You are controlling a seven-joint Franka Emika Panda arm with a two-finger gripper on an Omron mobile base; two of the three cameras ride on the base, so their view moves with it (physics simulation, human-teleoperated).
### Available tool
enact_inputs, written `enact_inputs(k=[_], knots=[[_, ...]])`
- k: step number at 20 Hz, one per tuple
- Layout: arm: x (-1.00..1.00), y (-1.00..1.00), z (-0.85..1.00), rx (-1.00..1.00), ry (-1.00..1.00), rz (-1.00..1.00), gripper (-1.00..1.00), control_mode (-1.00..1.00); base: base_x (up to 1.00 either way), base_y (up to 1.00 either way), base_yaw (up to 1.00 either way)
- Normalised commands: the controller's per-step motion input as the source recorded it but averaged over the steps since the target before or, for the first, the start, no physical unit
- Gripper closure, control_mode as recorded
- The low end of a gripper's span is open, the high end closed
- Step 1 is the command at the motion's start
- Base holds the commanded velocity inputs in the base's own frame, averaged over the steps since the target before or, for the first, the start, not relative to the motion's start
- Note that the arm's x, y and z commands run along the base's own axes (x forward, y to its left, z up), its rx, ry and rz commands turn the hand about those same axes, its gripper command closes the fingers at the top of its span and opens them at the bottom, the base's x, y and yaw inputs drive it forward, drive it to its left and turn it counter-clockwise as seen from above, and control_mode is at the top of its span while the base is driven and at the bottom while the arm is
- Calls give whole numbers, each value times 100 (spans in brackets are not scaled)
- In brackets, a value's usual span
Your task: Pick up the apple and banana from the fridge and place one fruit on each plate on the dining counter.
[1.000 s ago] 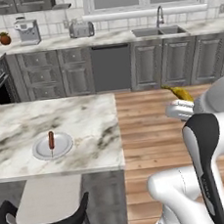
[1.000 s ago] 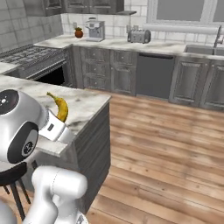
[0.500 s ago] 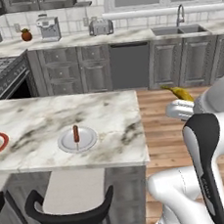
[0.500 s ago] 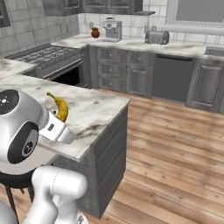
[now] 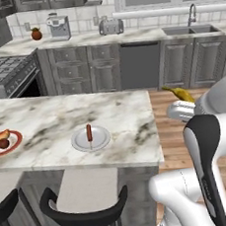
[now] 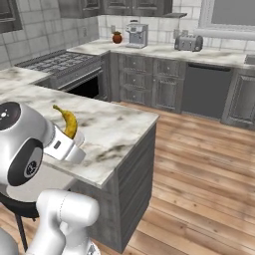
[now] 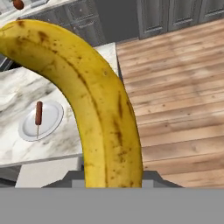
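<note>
My gripper (image 5: 179, 104) is shut on the banana (image 5: 180, 94), a yellow fruit with brown specks, held upright just off the right end of the dining counter (image 5: 129, 108). The banana (image 7: 98, 109) also looms large in the hand view, and it rises beside the arm's body in the right base view (image 6: 67, 121). A pale grey-white plate (image 5: 102, 138) on the counter carries a thin red-brown stick (image 5: 89, 132). At the counter's left edge a red-rimmed plate (image 5: 15, 144) holds the dark red apple (image 5: 3, 144) and a brown roll. The fridge is out of view.
Two black stools (image 5: 84, 215) stand at the counter's near side. Along the tiled wall run grey cabinets with a stove (image 5: 6, 72), coffee machine (image 5: 58, 27), toaster (image 5: 107, 26), sink (image 5: 199, 28) and an orange-red fruit (image 5: 36, 34). Wooden floor (image 6: 199, 164) lies right of the counter.
The whole scene has shifted right as the base drove; the red-rimmed plate has come into view at the left. The banana stays in the shut gripper.
</note>
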Motion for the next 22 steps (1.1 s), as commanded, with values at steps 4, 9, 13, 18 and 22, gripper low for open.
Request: enact_inputs(k=[4, 9, 13, 18, 22], knots=[[0, 0, 0, 0, 0, 0, 100, 100, 21, 19, 11], [23, 24, -2, -1, 0, 27, 100, -100, 0, 0, 0], [0, 19, 0, -1, -5, 38, 100, -100, 0, 0, 0], [21, 77, -6, -14, 3, 17, 100, -100, 0, 0, 0], [51, 77, -3, -18, 6, 8, 100, -100, 0, 0, 0]])
